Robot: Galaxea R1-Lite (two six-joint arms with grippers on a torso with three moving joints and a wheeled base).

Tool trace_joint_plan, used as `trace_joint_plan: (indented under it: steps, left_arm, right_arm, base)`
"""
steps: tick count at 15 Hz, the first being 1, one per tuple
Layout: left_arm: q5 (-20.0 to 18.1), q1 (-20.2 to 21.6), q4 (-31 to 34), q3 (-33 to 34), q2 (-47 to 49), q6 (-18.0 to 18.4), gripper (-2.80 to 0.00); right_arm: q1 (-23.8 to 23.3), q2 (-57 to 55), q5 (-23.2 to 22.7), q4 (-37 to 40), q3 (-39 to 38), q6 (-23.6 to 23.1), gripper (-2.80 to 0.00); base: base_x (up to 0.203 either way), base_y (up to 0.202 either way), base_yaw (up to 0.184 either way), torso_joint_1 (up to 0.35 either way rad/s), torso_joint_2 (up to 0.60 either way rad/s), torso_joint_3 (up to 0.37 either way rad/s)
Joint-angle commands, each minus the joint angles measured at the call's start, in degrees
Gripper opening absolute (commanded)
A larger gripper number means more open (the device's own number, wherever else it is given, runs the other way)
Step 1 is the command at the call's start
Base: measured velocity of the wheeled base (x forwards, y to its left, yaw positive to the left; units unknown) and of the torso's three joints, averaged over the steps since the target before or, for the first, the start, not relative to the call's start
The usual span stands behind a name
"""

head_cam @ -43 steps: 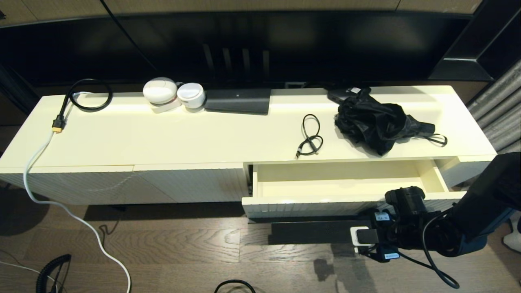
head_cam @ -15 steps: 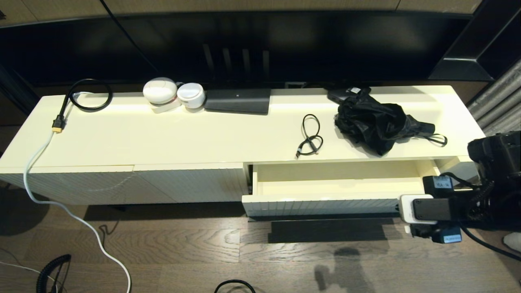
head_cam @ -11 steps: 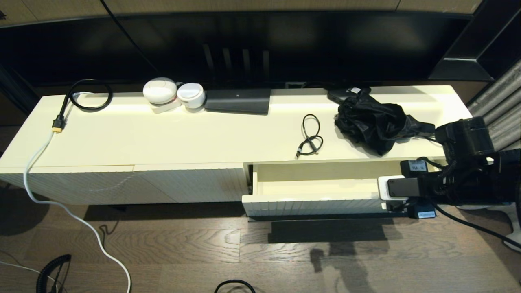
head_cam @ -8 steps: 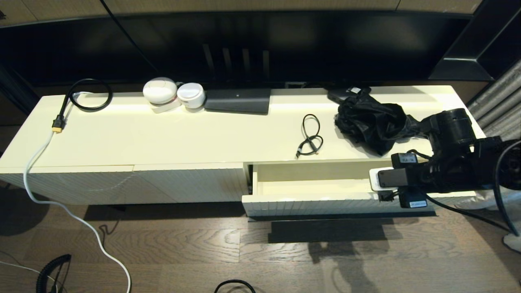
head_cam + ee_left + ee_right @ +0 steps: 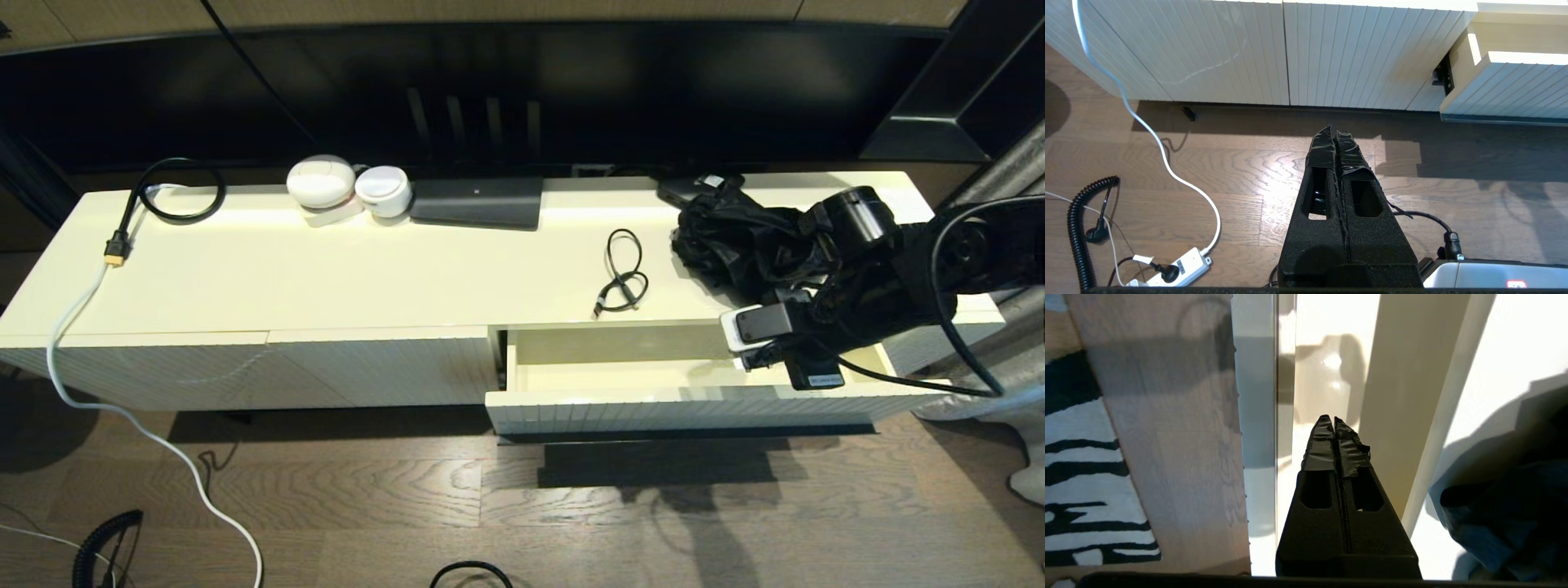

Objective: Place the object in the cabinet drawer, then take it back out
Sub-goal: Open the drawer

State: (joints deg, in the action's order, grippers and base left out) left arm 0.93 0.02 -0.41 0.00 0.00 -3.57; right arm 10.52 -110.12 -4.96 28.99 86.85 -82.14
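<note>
The cabinet drawer [image 5: 653, 406] stands pulled open, its cream interior [image 5: 620, 371] bare. A crumpled black umbrella [image 5: 751, 245] lies on the cabinet top just behind the drawer's right end. My right arm [image 5: 865, 278] reaches in from the right, above that end of the drawer and next to the umbrella. In the right wrist view my right gripper [image 5: 1329, 418] is shut and holds nothing, its tips over the drawer's interior [image 5: 1327, 375], with the umbrella [image 5: 1506, 506] beside it. My left gripper [image 5: 1334, 130] is shut and empty, parked low over the wooden floor before the closed ribbed panels.
On the cabinet top lie a looped black cable [image 5: 622, 273], two white round devices [image 5: 322, 184], a flat black box [image 5: 478, 202] and a black cable with a yellow plug [image 5: 118, 245]. A white cable [image 5: 1147, 130], a power strip [image 5: 1175, 269] and a coiled cord [image 5: 1077, 228] lie on the floor.
My right arm rose from floor level in front of the drawer, swung out right, then came up and back over the drawer's right end. The drawer stayed open.
</note>
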Motion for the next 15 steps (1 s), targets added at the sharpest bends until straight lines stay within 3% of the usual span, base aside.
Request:
trace_joint_plan:
  steps: [1, 8, 15]
  left_arm:
    - [0.0, 0.0, 0.0, 0.0, 0.0, 0.0, -2.8]
    - [0.0, 0.0, 0.0, 0.0, 0.0, 0.0, -2.8]
    - [0.0, 0.1, 0.0, 0.0, 0.0, 0.0, -2.8]
  right_arm:
    - [-0.1, -4.7, -0.1, 2.1, 4.3, -0.4, -2.8]
    - [-0.3, -11.3, -0.1, 3.4, 11.4, -0.3, -2.8]
    - [-0.4, -9.4, 0.0, 14.8, 13.3, -0.5, -2.8]
  base:
    - [0.0, 0.0, 0.0, 0.0, 0.0, 0.0]
    - [0.0, 0.0, 0.0, 0.0, 0.0, 0.0]
    - [0.0, 0.0, 0.0, 0.0, 0.0, 0.0]
